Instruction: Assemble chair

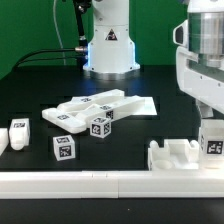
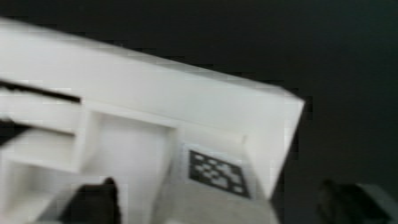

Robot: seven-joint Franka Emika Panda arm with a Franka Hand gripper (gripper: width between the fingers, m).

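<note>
The chair lies in white tagged pieces on the black table. A notched white panel (image 1: 172,155) stands at the exterior view's right, against the border rail. My gripper (image 1: 212,140) is down over that panel's right end, where a tag faces the camera. In the wrist view the same panel (image 2: 160,90) fills the picture and its tag (image 2: 221,170) sits between my fingers. My gripper (image 2: 222,205) is open: one dark finger (image 2: 98,200) shows on each side of the panel's end, with a dark gap beside the panel on at least one side.
Flat slabs (image 1: 100,105) lie stacked mid-table with a tagged block (image 1: 100,126) in front. Another tagged block (image 1: 64,148) and a small piece (image 1: 20,131) sit toward the exterior view's left. The long white rail (image 1: 100,183) runs along the front. The arm's base (image 1: 108,45) stands at the back.
</note>
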